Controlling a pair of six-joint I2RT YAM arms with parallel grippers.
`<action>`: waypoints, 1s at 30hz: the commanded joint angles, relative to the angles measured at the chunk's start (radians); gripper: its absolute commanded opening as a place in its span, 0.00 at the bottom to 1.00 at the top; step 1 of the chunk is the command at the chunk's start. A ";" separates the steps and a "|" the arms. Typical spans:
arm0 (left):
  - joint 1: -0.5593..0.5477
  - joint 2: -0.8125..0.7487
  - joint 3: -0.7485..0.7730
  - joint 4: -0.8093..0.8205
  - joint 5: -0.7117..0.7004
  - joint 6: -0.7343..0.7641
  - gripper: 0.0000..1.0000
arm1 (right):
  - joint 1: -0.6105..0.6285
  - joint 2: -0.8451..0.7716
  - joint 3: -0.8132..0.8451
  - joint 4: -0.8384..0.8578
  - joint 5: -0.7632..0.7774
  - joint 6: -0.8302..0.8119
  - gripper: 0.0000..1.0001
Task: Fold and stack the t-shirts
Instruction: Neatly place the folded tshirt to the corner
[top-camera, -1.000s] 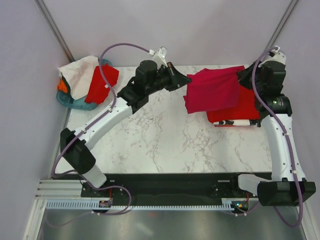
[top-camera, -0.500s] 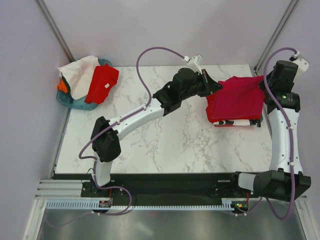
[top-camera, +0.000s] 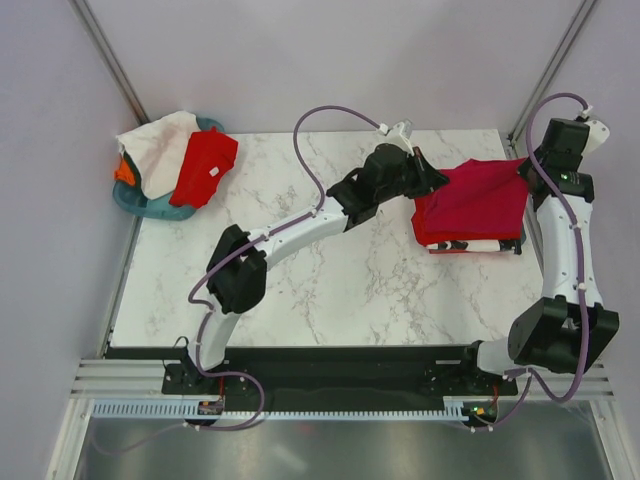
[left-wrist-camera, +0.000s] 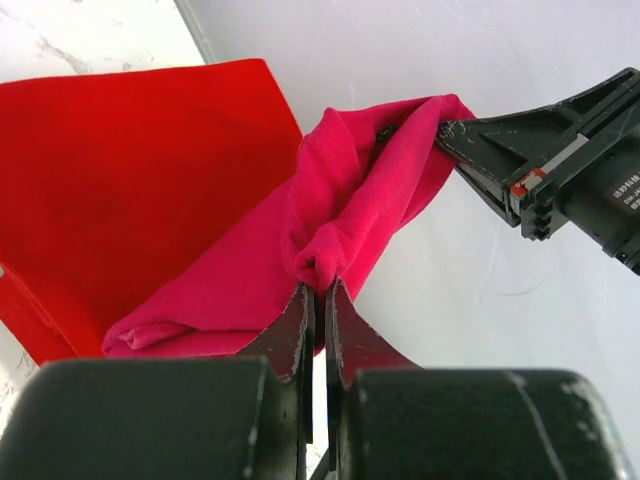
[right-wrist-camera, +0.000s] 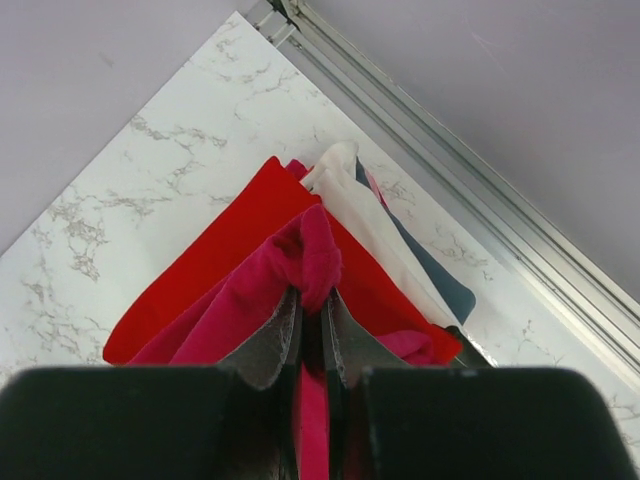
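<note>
Left end effector on crimson t-shirt edge

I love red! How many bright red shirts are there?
2: one bright red t-shirt hangs over the teal basket, far left; another lies folded at far right under the crimson-magenta t-shirt. Others may be hidden.

On my right wrist camera, the right pincer is clamped on a bunched fold of the crimson-magenta t-shirt. The cloth is squeezed between the two dark fingers and trails down through the narrow gap. Under it I see a bright red t-shirt lying folded on the marble table. White cloth and a dark blue cloth edge show just past the red one, near the metal rail along the table's edge.
</note>
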 joint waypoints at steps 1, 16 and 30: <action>-0.001 0.006 0.054 0.068 -0.035 -0.044 0.02 | -0.015 0.046 0.041 0.069 0.016 0.008 0.00; -0.045 -0.109 -0.039 0.105 -0.033 -0.051 0.02 | -0.029 -0.083 0.015 0.075 0.000 0.014 0.00; -0.110 -0.209 -0.133 0.056 -0.133 -0.064 0.02 | -0.032 -0.180 -0.031 0.039 -0.010 0.008 0.00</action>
